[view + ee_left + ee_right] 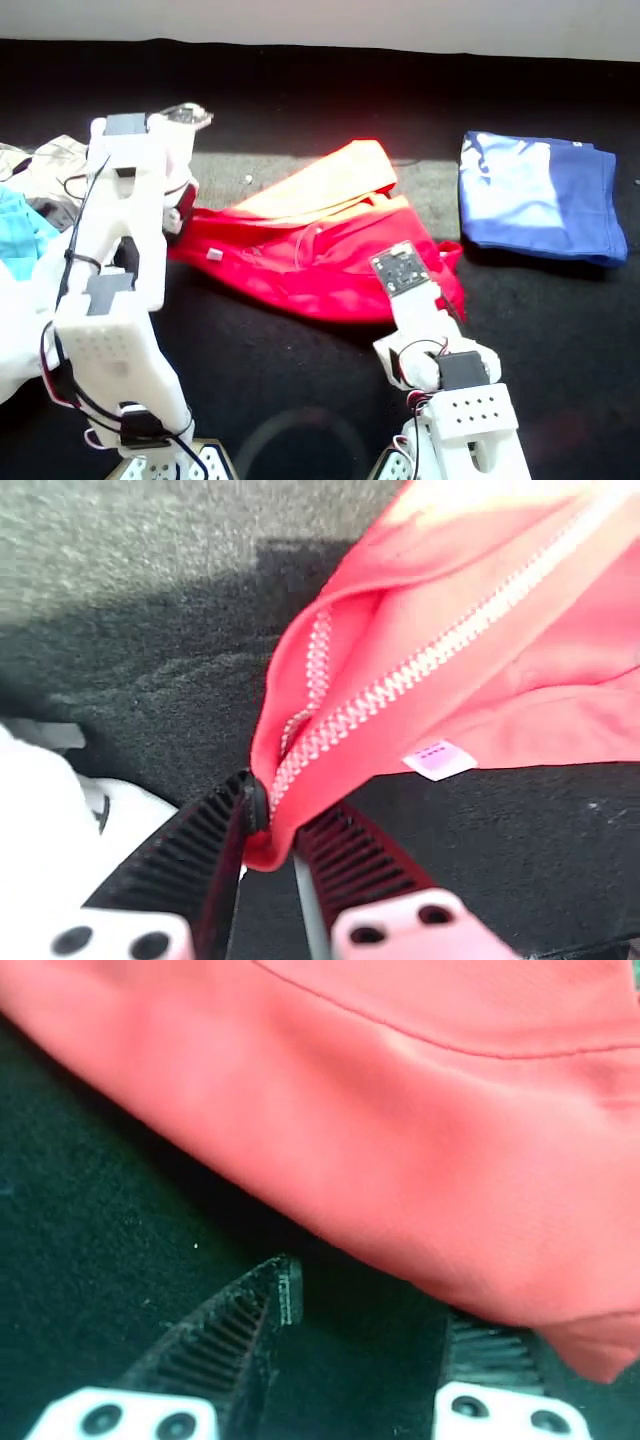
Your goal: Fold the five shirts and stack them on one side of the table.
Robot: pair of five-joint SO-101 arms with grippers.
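A red shirt [320, 245] lies crumpled and spread in the middle of the black table, with an orange-lit flap at its far side. My left gripper [275, 825] is shut on the shirt's left edge, next to a white-stitched seam [420, 665] and a small pale label [435, 758]. My right gripper [375, 1310] is open at the shirt's near right edge; the red cloth [400, 1140] hangs over one finger [485, 1345], and the other finger [255, 1325] rests on bare table. A folded blue shirt [540, 195] lies at the far right.
A loose heap of shirts, cyan [22, 235] and beige [45, 165], lies at the left edge behind the left arm [110, 290]. The right arm [430, 340] stands at the near side, right of the middle. Dark table [270, 370] lies open between the arms.
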